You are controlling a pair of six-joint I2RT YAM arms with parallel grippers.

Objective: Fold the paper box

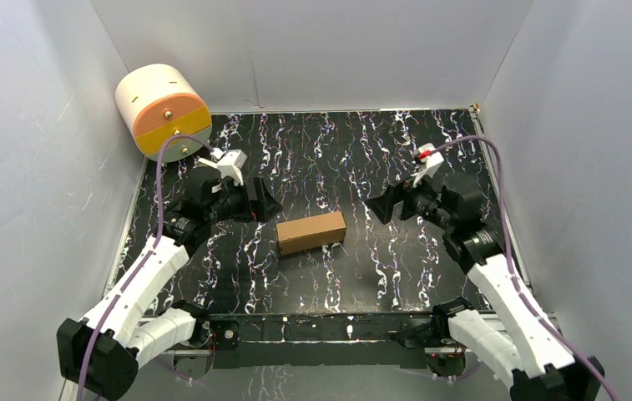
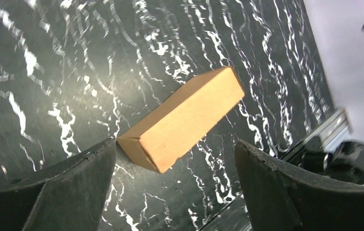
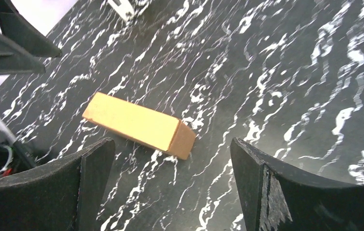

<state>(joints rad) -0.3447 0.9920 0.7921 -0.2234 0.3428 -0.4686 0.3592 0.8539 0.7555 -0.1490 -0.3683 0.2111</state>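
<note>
Both grippers, our left gripper [image 1: 267, 203] and right gripper [image 1: 376, 206], stand wide apart and hold nothing. The paper box [image 1: 311, 232] lies closed on the table [image 1: 337, 150] between them, untouched. We judge the folding finished, since no flap shows loose.

The white-shelled left arm [image 1: 141, 280] and its twin, the white-shelled right arm [image 1: 504, 292], have black joint housings and black bases. A thin purple cable [image 1: 159, 180] runs along each. Each ends in broad black wedge-shaped fingers [image 2: 69, 192] with a matte surface. The right wrist's white bracket [image 1: 429, 163] carries a red mark.
</note>
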